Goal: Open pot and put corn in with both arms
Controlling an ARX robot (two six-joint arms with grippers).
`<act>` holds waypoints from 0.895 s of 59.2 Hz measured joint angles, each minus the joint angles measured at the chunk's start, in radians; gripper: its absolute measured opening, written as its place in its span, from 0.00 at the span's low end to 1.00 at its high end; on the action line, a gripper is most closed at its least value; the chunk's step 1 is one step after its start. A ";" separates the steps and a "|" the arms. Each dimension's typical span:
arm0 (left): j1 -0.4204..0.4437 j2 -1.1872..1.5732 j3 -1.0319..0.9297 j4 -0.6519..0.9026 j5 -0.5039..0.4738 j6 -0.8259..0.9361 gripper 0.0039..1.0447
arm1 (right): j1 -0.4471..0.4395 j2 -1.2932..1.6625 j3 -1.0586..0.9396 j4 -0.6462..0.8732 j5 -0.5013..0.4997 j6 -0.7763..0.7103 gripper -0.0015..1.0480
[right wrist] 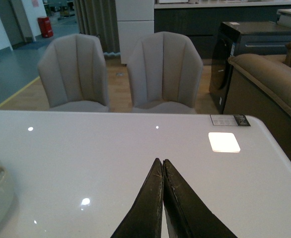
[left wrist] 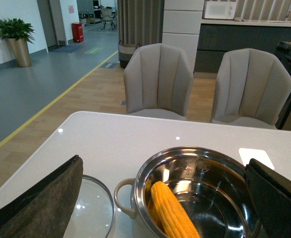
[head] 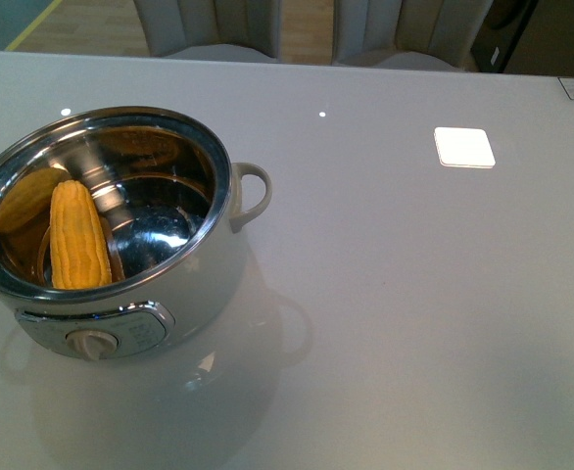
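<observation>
1. the pot [head: 120,294] is standing open on the table [head: 414,294], the corn [head: 78,238] leaning inside it.
2. the left gripper [left wrist: 163,198] is gaping wide, empty.
3. the right gripper [right wrist: 162,166] is pressing its fingers together, holding nothing.

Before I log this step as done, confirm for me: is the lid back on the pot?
No. The pot stands open with the corn leaning inside its steel bowl, and the glass lid lies on the table beside it.

Bare table [head: 414,294] right of pot [head: 209,274]
</observation>
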 joint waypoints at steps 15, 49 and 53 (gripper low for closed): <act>0.000 0.000 0.000 0.000 0.000 0.000 0.94 | 0.000 -0.002 0.000 -0.001 0.000 -0.001 0.32; 0.000 0.000 0.000 0.000 0.000 0.000 0.94 | 0.000 -0.002 0.000 -0.001 0.000 -0.001 0.92; 0.000 0.000 0.000 0.000 0.000 0.000 0.94 | 0.000 -0.002 0.000 -0.001 0.000 -0.001 0.92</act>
